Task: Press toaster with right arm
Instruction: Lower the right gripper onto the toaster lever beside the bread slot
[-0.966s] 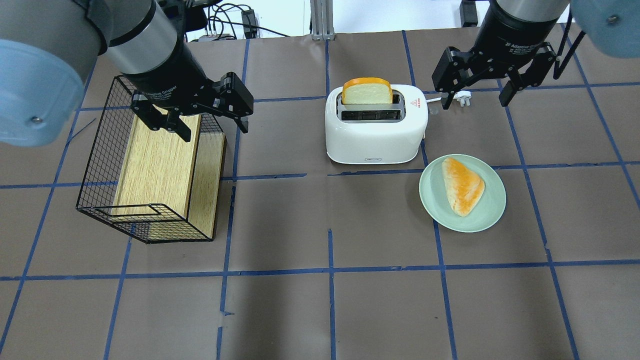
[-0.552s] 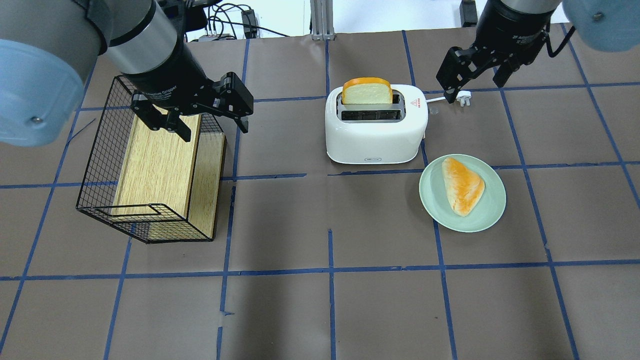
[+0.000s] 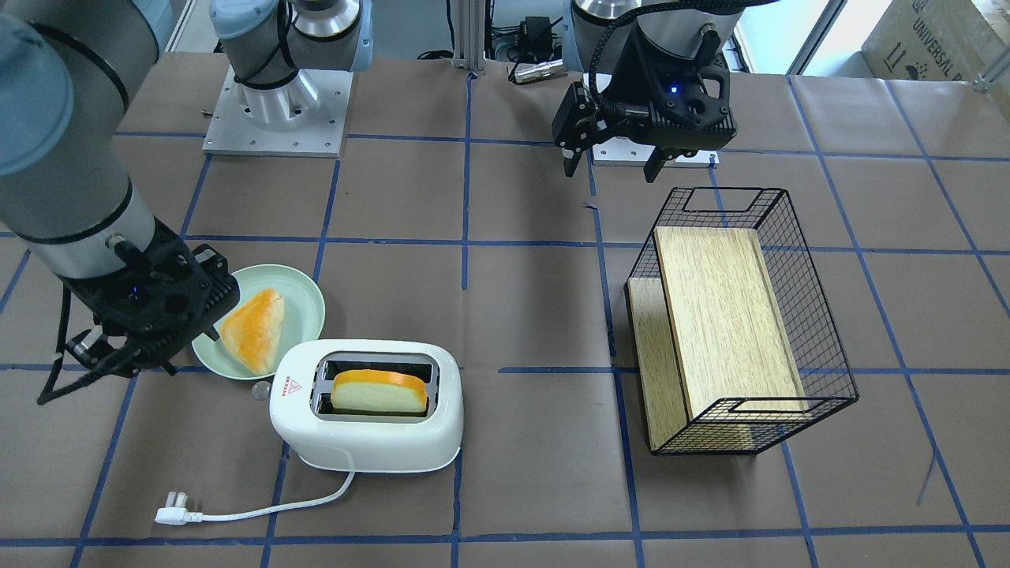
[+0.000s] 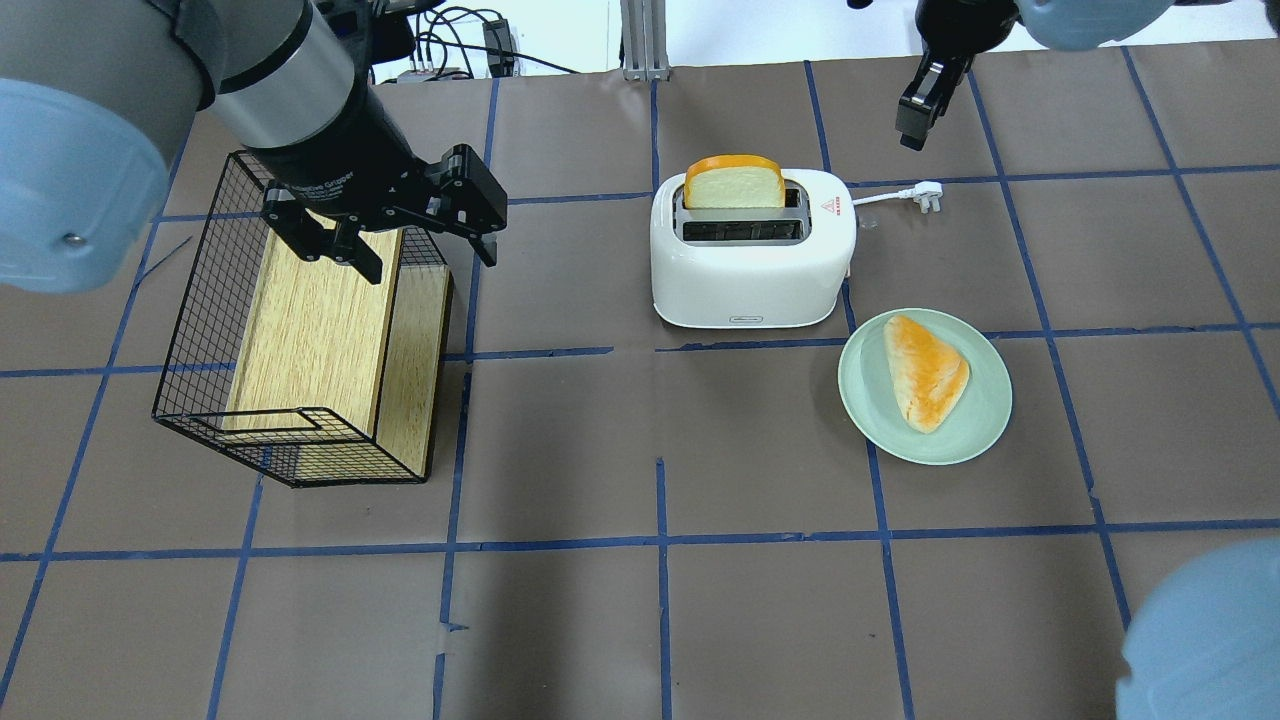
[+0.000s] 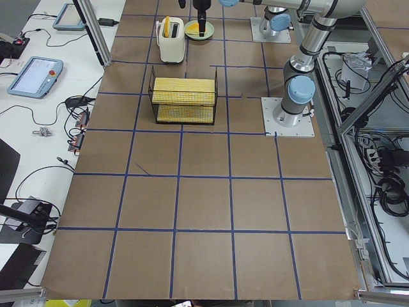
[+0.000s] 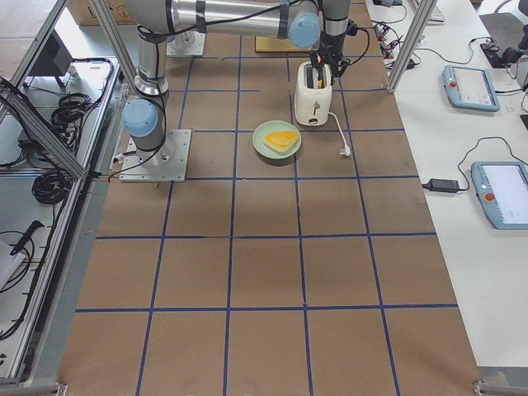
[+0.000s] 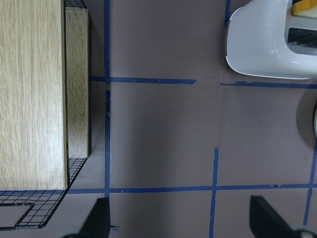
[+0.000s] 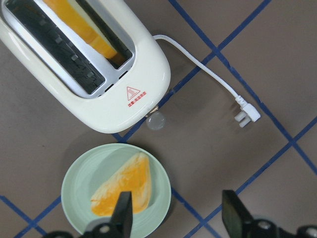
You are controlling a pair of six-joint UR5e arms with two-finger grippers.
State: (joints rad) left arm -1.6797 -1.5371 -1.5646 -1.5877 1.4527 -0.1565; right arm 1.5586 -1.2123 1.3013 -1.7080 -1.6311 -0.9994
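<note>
white glossy toaster (image 4: 752,255) is seen just above ctr of the overhead view, upright on the brown paper-covered table (image 4: 660,620) w/ a blue tape grid. a bread slice (image 4: 735,182) w/ orange crust is stood in the upper slot; the lower slot's dark grille is shown. the lever knob (image 8: 156,120), clear and round, is seen at the toaster's end nearest the plate, mid-frame in the right wrist view. a white cord is run from that end to the plug (image 4: 930,195), laid flat at upper right of the overhead view.

right gripper (image 8: 177,203) is held released, fingers spread wide at the bottom edge of its wrist view, w/ the pale green plate (image 4: 985,420) partly behind one finger. nothing is gripped and the toaster is not touched. in the overhead view only one finger is shown, at top right, above the plug. a triangular pastry (image 4: 927,372) is laid on the plate, just right of & below the toaster.

left gripper (image 4: 425,255) is also held released, hung over the upper right corner of the wire basket (image 4: 200,330) at frame left. a wooden board (image 4: 310,330) is seen inside it.
</note>
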